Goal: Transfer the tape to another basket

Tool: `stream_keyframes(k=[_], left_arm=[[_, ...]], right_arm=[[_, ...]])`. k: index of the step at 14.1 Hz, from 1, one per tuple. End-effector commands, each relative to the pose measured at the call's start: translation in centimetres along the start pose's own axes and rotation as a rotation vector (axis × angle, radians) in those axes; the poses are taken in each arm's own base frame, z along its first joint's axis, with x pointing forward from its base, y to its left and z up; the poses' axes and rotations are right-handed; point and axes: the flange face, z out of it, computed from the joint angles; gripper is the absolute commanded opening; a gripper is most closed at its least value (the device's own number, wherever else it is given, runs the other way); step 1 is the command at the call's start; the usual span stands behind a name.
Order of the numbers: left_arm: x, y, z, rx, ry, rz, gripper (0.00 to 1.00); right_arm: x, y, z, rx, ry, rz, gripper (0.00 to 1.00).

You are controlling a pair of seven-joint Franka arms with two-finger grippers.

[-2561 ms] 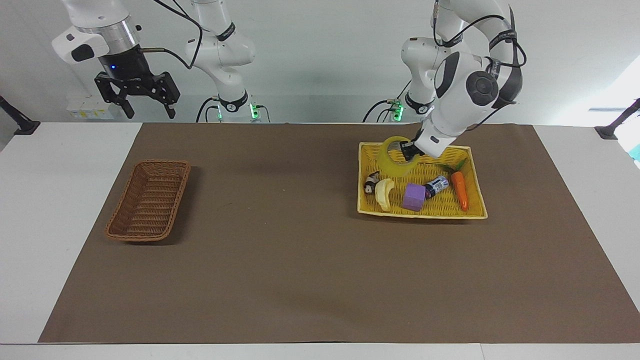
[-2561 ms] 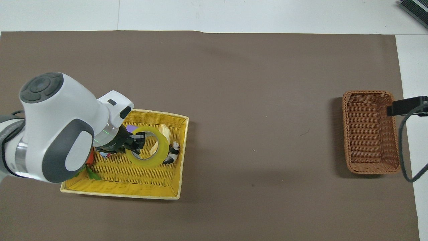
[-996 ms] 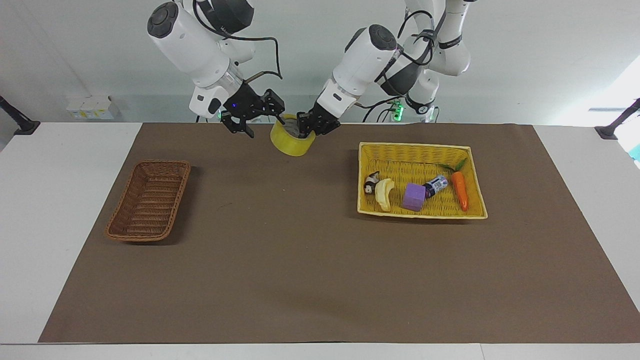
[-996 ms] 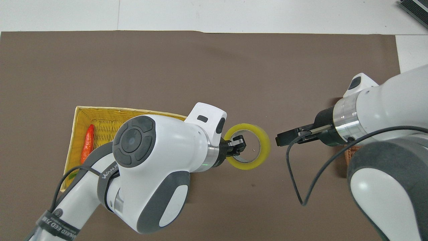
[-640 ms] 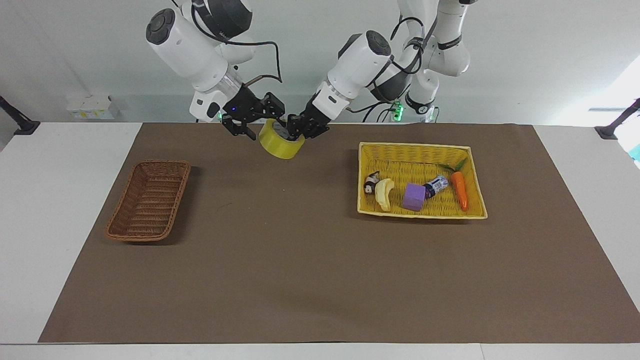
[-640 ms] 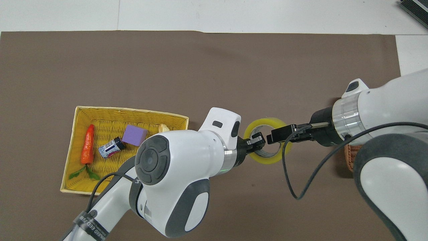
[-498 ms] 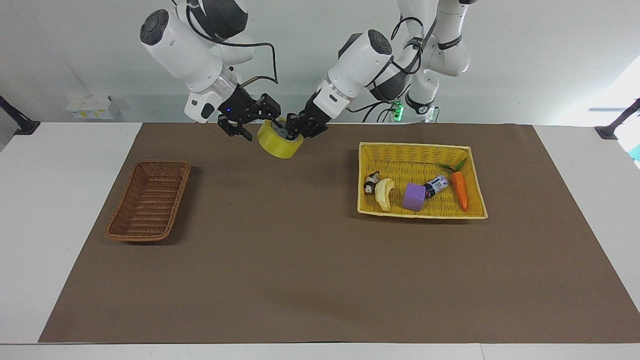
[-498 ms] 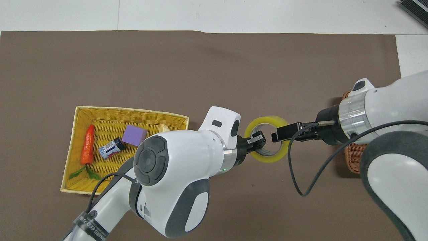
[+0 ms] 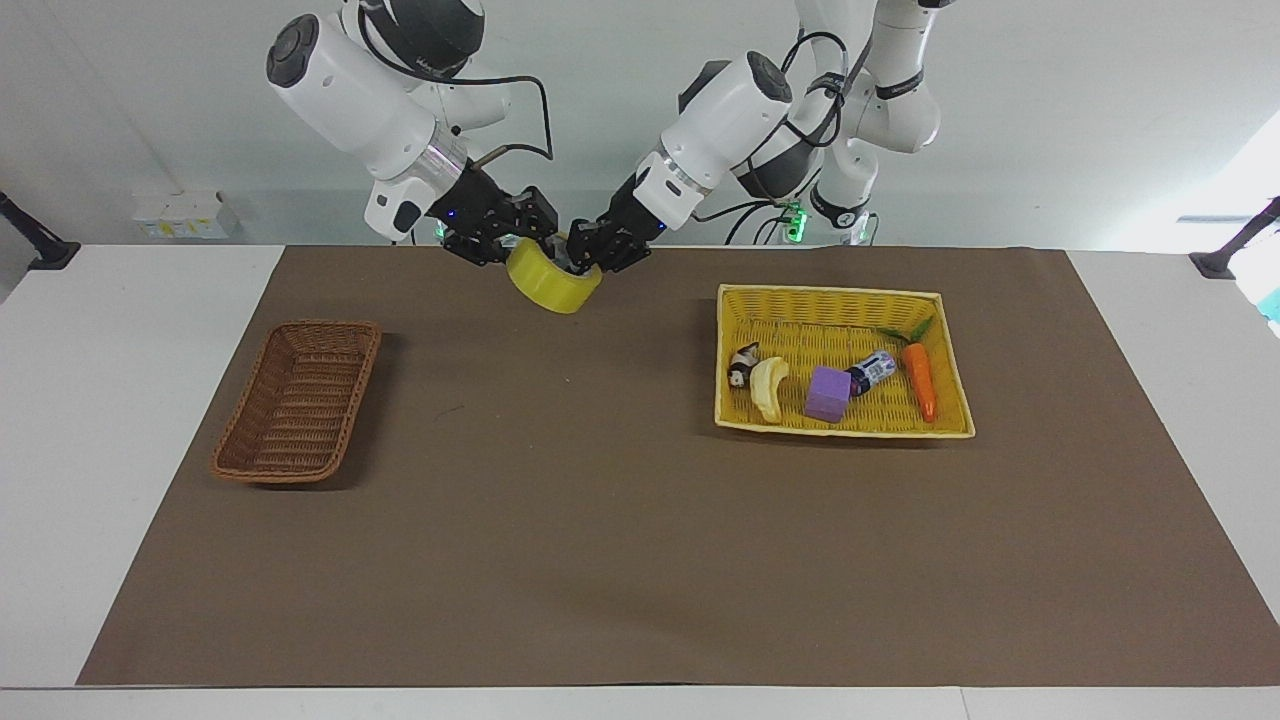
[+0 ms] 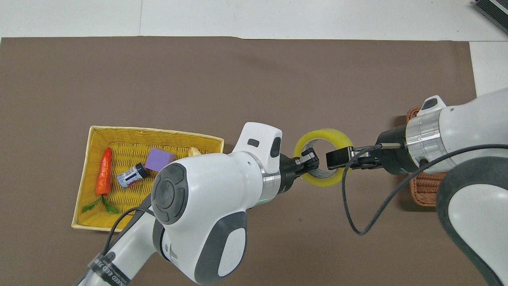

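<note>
The yellowish tape (image 9: 555,282) (image 10: 323,136) hangs in the air over the brown mat, between the two baskets. My left gripper (image 9: 588,254) (image 10: 308,159) is shut on its wall at the side toward the yellow basket, one finger inside the ring. My right gripper (image 9: 520,240) (image 10: 336,159) is closing on the roll's wall from the side toward the brown wicker basket (image 9: 297,400) (image 10: 426,190). That basket stands empty at the right arm's end of the mat, and in the overhead view the right arm hides most of it.
The yellow basket (image 9: 840,297) (image 10: 151,133) at the left arm's end holds a carrot (image 9: 919,380), a purple block (image 9: 828,393), a small bottle (image 9: 873,370), a banana (image 9: 768,388) and a panda figure (image 9: 742,365).
The left arm carried the tape out of the yellow basket toward the right arm. The right gripper came in open and is closing on the roll's wall.
</note>
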Motion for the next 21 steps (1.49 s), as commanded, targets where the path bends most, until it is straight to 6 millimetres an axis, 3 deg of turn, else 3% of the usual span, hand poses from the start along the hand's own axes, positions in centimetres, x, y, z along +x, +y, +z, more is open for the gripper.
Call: stream_keyframes(k=[1, 2, 3, 5, 7, 10, 12, 15, 18, 19, 21], left_arm=[[0.1, 0.8, -1.5, -0.055, 0.018, -0.024, 0.00], [0.2, 0.8, -1.7, -0.051, 0.015, -0.027, 0.41], [0.3, 0.8, -2.1, -0.052, 0.015, -0.028, 0.99], [-0.4, 1.0, -3.9, -0.044, -0.004, -0.018, 1.00], [0.2, 0.6, -5.9, -0.017, -0.033, -0.034, 1.00], [0.6, 0.2, -7.8, 0.003, -0.050, -0.043, 1.00], [3.3, -1.8, -9.1, 0.080, -0.090, -0.058, 1.00], [5.7, -3.9, -10.2, 0.155, -0.119, -0.018, 1.00], [8.7, -6.4, -11.9, 0.283, -0.080, 0.133, 1.00], [9.9, -7.6, -12.6, 0.327, -0.082, 0.185, 1.00], [12.5, -9.7, -14.3, 0.387, -0.074, 0.250, 1.00]], right_arm=[[-0.6, 0.2, -0.1, 0.030, -0.015, 0.046, 0.00], [-0.5, 0.4, -0.2, 0.030, -0.014, 0.047, 0.00], [-0.5, 0.5, -0.5, 0.032, -0.009, 0.048, 0.00], [-0.1, 1.5, -1.4, 0.037, 0.008, 0.063, 0.00], [0.1, 2.6, -2.5, 0.039, 0.010, 0.039, 0.00], [0.4, 6.3, -4.4, 0.047, 0.011, 0.013, 0.00], [0.3, 9.1, -5.7, 0.034, 0.017, -0.018, 0.00], [-0.2, 13.2, -7.6, 0.022, 0.017, 0.020, 0.00], [-0.7, 17.2, -9.2, -0.074, 0.031, 0.072, 0.00], [-0.7, 19.2, -9.8, -0.070, 0.049, 0.115, 0.00], [1.0, 24.0, -10.1, -0.072, 0.113, 0.197, 0.00]])
